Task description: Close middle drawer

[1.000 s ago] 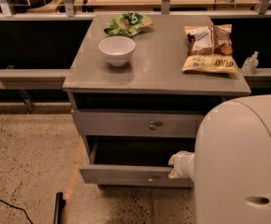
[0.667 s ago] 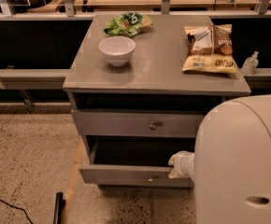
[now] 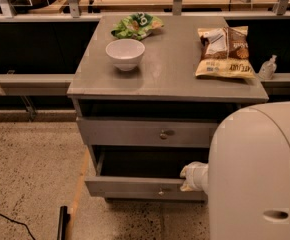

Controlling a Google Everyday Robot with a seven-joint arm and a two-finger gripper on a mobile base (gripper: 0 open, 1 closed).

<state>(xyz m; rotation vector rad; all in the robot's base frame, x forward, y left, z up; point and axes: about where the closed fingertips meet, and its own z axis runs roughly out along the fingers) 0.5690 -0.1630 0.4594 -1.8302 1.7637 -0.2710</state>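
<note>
The middle drawer (image 3: 135,186) of the grey cabinet is pulled out toward me, its dark inside showing above the flat front panel with a small round knob (image 3: 161,190). My gripper (image 3: 191,177) is at the right part of that front panel, at its top edge, touching or almost touching it. The big white arm housing (image 3: 257,174) fills the lower right and hides the drawer's right end.
Above, another drawer front (image 3: 145,132) with a knob sits pushed in. On the cabinet top (image 3: 170,69) are a white bowl (image 3: 125,53), a green bag (image 3: 136,25) and a brown chip bag (image 3: 223,45). A black cable (image 3: 5,216) lies on the speckled floor at left.
</note>
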